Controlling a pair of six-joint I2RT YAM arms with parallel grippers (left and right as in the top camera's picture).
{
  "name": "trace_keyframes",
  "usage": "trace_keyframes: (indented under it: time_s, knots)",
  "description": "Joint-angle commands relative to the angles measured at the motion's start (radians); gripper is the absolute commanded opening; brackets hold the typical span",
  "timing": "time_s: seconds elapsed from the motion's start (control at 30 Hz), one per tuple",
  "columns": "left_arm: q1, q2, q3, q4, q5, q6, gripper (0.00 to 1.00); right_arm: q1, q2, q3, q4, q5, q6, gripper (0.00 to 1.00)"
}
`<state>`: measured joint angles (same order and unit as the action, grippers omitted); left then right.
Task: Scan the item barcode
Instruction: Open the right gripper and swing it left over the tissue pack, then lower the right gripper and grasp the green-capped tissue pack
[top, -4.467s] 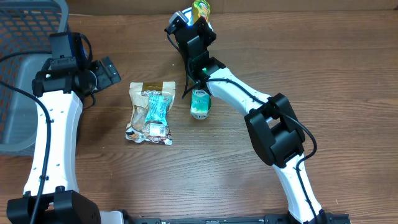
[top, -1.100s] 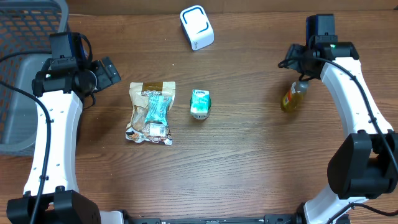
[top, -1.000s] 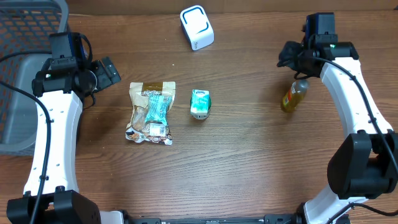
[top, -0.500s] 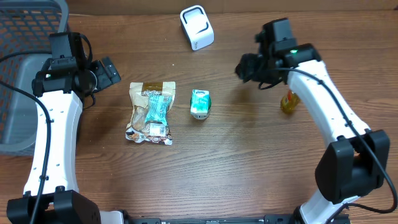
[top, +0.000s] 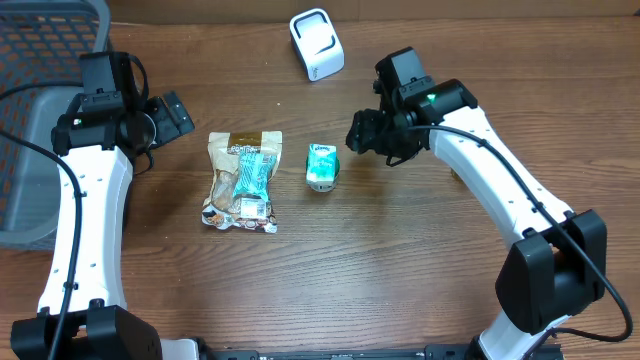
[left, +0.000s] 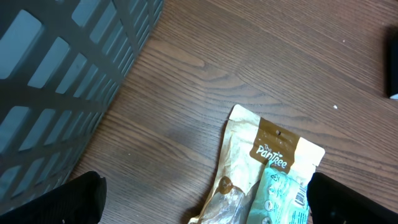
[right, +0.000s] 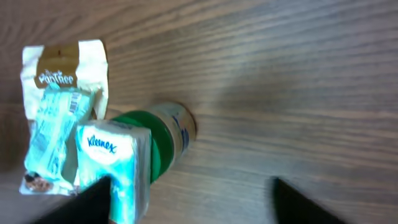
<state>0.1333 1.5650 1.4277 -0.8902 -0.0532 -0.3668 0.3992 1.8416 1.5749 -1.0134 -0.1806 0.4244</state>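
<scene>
Both jaws are wide open and hold nothing. The left gripper (top: 172, 114) hangs near the basket (top: 35, 130). The right gripper (top: 362, 135) hangs just beside the Kleenex pack (top: 321, 160). The brown wooden table (top: 380, 280) is under it all. The gray basket is at the far left. The Pantree snack bag (top: 240, 200) lies flat in the middle, with a blue-green packet (top: 253, 172) on top of it. The white scanner (top: 317, 43) stands at the back. The Kleenex pack lies between the snack bag and the right gripper, and it touches a green round thing (right: 163, 146) (I cannot tell what it is).
</scene>
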Motion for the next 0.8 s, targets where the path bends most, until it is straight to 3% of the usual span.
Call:
trace_keyframes:
  time_s: [0.0, 0.17, 0.27, 0.43, 0.63, 0.77]
  knots:
    - [0.01, 0.004, 0.008, 0.004, -0.006, 0.003, 0.99, 0.011, 0.006, -0.003, 0.008, -0.021, 0.055, 1.0]
    - [0.01, 0.004, 0.008, 0.004, -0.006, 0.004, 1.0, 0.011, 0.007, -0.003, 0.005, -0.137, 0.073, 0.99]
    - [0.01, 0.004, 0.008, 0.004, -0.006, 0.004, 1.0, 0.022, 0.006, -0.004, -0.004, -0.143, 0.108, 0.8]
    - [0.01, 0.004, 0.008, 0.004, -0.006, 0.004, 1.0, 0.074, 0.007, -0.004, 0.01, -0.124, 0.129, 0.56]
    - [0.01, 0.004, 0.008, 0.004, -0.006, 0.003, 1.0, 0.143, 0.007, -0.004, 0.013, 0.046, 0.304, 0.55]
    - [0.01, 0.004, 0.008, 0.004, -0.006, 0.004, 0.99, 0.193, 0.013, -0.004, 0.032, 0.108, 0.343, 0.48]
